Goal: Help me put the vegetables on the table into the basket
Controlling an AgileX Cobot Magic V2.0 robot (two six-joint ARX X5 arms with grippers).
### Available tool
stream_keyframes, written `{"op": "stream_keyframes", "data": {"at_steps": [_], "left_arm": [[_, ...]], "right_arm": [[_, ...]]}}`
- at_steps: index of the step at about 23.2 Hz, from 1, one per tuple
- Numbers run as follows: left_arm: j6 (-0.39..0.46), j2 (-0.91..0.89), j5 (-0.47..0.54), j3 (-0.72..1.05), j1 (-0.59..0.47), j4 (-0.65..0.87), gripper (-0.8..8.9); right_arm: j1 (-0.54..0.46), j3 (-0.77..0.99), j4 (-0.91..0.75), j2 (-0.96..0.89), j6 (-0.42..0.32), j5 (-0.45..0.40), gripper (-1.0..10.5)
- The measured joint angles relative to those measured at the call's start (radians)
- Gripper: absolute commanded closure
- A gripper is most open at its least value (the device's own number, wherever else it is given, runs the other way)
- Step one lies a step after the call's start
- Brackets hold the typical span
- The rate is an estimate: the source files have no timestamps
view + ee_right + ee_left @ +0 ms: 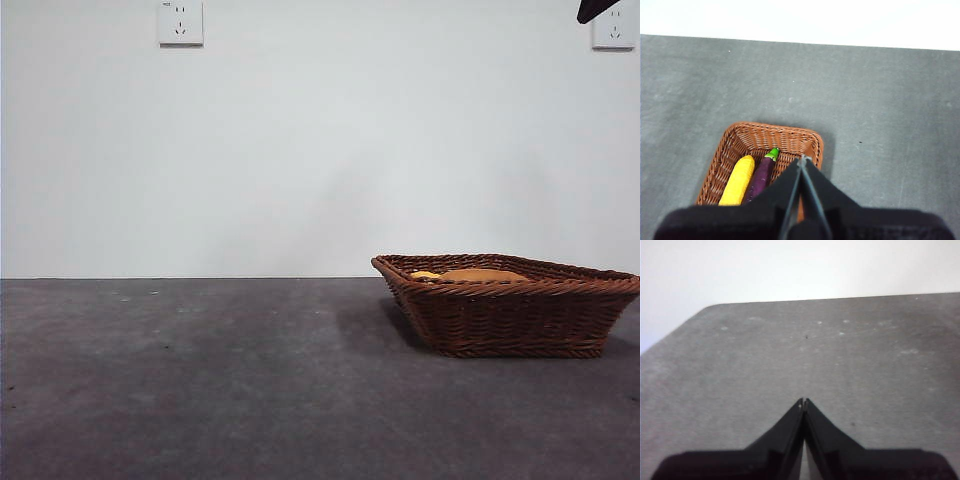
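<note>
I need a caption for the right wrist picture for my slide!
Corn cob and eggplant lie side by side in the basket, below the shut right pincer.

The left gripper of 2 matte black wedge-shaped jaws (803, 401) has its jaws pressed together, the tips meeting in a fine seam with nothing between them, and it points slightly downward, raised off the surface. The right gripper of 2 matte black wedge-shaped jaws (803, 159) is likewise closed tip to tip and empty, held high and angled downward. In the front view only 1 dark pointed arm tip (598, 9) shows, at the top right corner.
</note>
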State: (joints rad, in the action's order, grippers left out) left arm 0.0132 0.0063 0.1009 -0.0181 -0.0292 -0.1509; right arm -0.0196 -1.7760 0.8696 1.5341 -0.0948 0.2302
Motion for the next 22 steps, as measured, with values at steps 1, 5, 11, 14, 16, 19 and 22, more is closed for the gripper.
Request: {"op": "stream_keyframes", "data": {"at_steps": [1, 5, 11, 14, 16, 19, 22], "left_arm": [[-0.018, 0.0, -0.036, 0.0, -0.004, -0.009, 8.17], [-0.04, 0.0, -0.17, 0.0, -0.01, -0.02, 8.17], [-0.042, 0.0, -0.154, 0.0, -0.01, -0.02, 8.17], [-0.043, 0.0, -0.153, 0.0, -0.01, -0.019, 8.17], [-0.043, 0.0, -0.153, 0.0, -0.01, -0.019, 8.17], [-0.043, 0.0, -0.153, 0.0, -0.01, -0.019, 8.17], [-0.043, 0.0, -0.153, 0.0, -0.01, -0.019, 8.17]], "right_arm": [[0.0, 0.0, 0.0, 0.0, 0.0, 0.0, 9.5], [0.0, 0.0, 0.0, 0.0, 0.0, 0.0, 9.5], [0.0, 0.0, 0.0, 0.0, 0.0, 0.0, 9.5], [0.0, 0.0, 0.0, 0.0, 0.0, 0.0, 9.5], [0.0, 0.0, 0.0, 0.0, 0.0, 0.0, 9.5], [0.0, 0.0, 0.0, 0.0, 0.0, 0.0, 9.5], [0.0, 0.0, 0.0, 0.0, 0.0, 0.0, 9.5]]}}
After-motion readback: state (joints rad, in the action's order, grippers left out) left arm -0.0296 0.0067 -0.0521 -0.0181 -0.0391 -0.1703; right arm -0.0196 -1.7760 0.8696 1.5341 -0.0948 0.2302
